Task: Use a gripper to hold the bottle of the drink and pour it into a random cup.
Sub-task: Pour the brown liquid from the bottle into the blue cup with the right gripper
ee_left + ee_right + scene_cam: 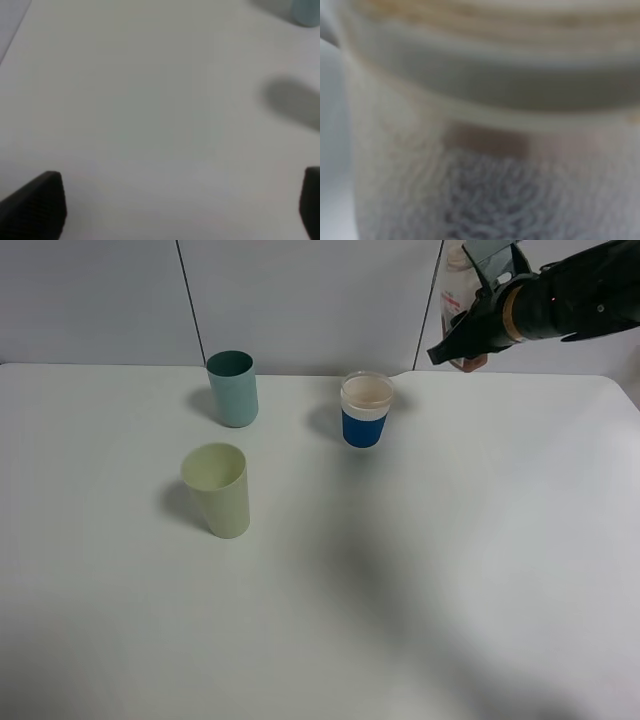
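Note:
My right gripper is shut on the bottle, holding it high above the table's back right, roughly upright. The bottle is clear, with a white upper part and a pink-red end below the fingers. In the right wrist view the bottle fills the frame as a blur, with a brownish patch of drink showing through its wall. The cup, white with a blue band, stands below and to the left of the bottle; its inside looks pale beige. My left gripper is open over bare table.
A tall teal cup stands at the back, left of the blue-banded cup, and its edge shows in the left wrist view. A pale green cup stands nearer the front left. The white table meets a grey wall behind.

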